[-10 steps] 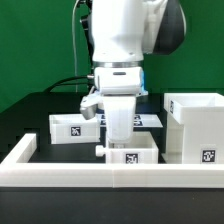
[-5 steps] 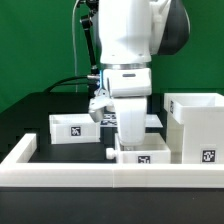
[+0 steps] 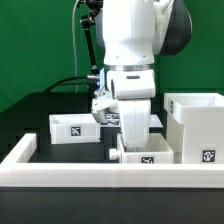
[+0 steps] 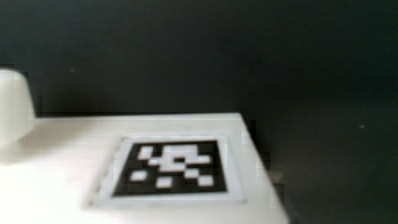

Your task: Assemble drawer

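In the exterior view my gripper [image 3: 135, 138] reaches straight down onto the rear wall of a small white tray [image 3: 146, 153] that lies against the front rail. The fingertips are hidden by the tray wall, and the jaws appear closed on it. A second small tray [image 3: 74, 128] lies at the exterior view's left. The tall hollow shell [image 3: 197, 126] stands at the exterior view's right, a short gap from the held tray. The wrist view shows a black-and-white tag [image 4: 175, 170] on a flat white surface, and no fingers.
The long low white border rail [image 3: 60, 166] runs along the front and turns back at the exterior view's left. The marker board [image 3: 156, 121] lies behind the gripper. A black cable [image 3: 70, 82] hangs behind the arm. A white rounded shape [image 4: 11, 108] sits at the wrist view's edge.
The gripper and the small tray under it have slid together toward the exterior view's right, closer to the shell. The other tray and the shell have not moved.
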You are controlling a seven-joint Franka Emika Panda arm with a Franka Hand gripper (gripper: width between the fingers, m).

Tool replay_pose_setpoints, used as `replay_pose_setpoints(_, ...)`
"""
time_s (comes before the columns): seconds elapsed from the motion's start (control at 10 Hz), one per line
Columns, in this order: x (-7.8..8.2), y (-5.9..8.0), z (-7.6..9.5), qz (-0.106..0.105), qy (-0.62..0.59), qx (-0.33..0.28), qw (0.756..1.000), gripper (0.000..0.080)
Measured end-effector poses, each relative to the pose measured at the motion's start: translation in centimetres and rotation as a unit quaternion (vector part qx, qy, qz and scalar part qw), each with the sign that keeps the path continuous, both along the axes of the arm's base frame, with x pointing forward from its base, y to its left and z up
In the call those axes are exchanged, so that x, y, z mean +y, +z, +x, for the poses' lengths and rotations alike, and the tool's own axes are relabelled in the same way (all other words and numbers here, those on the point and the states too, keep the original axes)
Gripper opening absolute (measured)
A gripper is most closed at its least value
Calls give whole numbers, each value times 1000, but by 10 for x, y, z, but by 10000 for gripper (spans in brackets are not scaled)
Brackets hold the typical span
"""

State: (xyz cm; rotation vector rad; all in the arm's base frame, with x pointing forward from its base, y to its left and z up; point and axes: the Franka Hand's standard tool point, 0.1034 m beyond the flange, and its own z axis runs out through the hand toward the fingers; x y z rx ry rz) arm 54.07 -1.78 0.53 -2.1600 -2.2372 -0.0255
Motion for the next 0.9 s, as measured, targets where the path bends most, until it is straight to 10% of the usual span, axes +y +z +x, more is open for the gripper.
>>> replay_pose_setpoints(0.9,5,5,7,-2,2,5,1000,42)
